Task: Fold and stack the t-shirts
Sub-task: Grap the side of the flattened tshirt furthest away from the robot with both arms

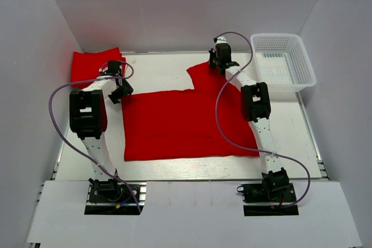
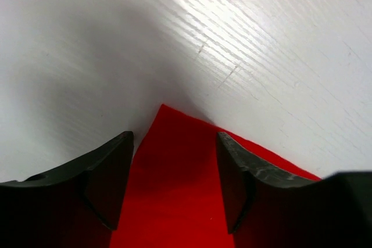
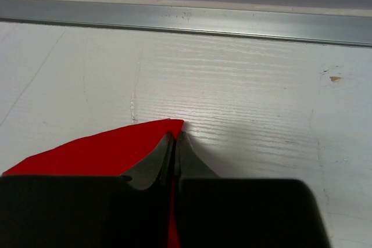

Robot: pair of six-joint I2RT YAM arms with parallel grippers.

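One red t-shirt (image 1: 186,123) lies spread flat across the middle of the table, a sleeve reaching toward the back right. A second red t-shirt (image 1: 93,65) rests folded at the back left. My left gripper (image 1: 119,91) is at the spread shirt's back left corner. In the left wrist view that gripper (image 2: 174,143) is open, its dark fingers (image 2: 110,166) standing either side of the cloth corner (image 2: 174,190). My right gripper (image 1: 221,62) is at the sleeve's far tip. In the right wrist view it (image 3: 174,135) is shut on the red corner (image 3: 99,149).
A white mesh basket (image 1: 283,65) stands at the back right, just beside the right arm. A metal rail (image 3: 186,21) runs along the table's far edge below the back wall. White walls close in on both sides.
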